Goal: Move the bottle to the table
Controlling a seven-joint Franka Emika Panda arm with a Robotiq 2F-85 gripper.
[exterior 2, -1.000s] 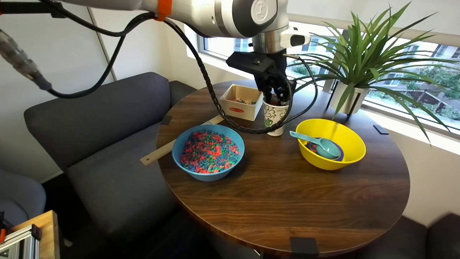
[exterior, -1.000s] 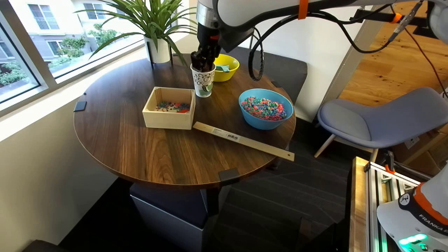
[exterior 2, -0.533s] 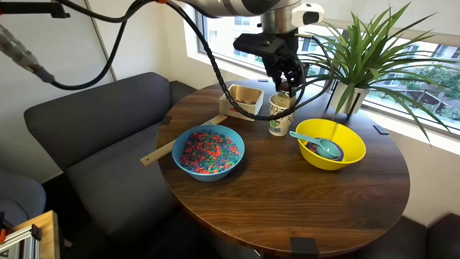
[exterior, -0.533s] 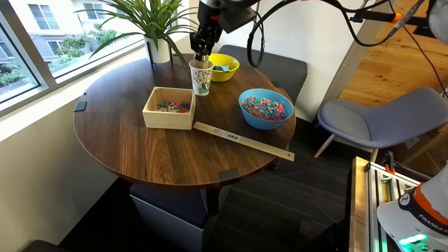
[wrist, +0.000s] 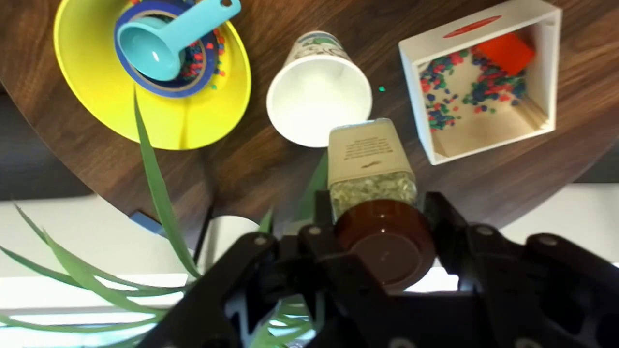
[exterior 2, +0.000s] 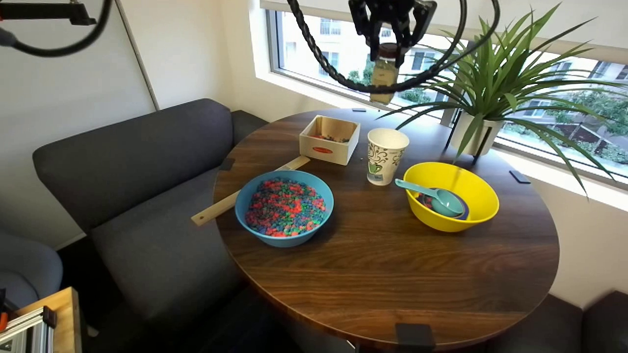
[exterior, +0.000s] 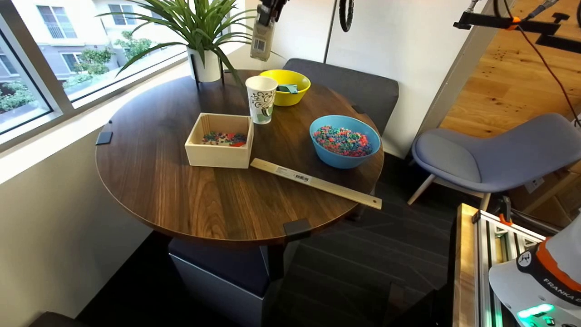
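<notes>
The bottle (exterior: pixel 262 42) is small and clear with a pale label, greenish flakes inside and a brown-red cap. It also shows in an exterior view (exterior 2: pixel 385 74) and in the wrist view (wrist: pixel 370 150). My gripper (wrist: pixel 379 207) is shut on it at the cap; a finger pad stands on each side. The gripper (exterior 2: pixel 387 53) holds the bottle roughly upright in the air, well above the patterned white cup (exterior 2: pixel 383 159). The cup stands on the round dark table (exterior 2: pixel 417 279), and in the wrist view its inside looks white and empty.
An open wooden box (exterior: pixel 219 155) stands beside the cup. A yellow bowl (exterior 2: pixel 454 223) with a teal scoop and a blue bowl (exterior: pixel 340 154) of coloured bits stand on the table. A wooden ruler (exterior: pixel 313 181) overhangs the edge. A potted plant (exterior 2: pixel 476 137) stands near the window.
My gripper has risen with the bottle, lifting it out of the cup and high above it. The cup shifted slightly early in the lift and stays standing.
</notes>
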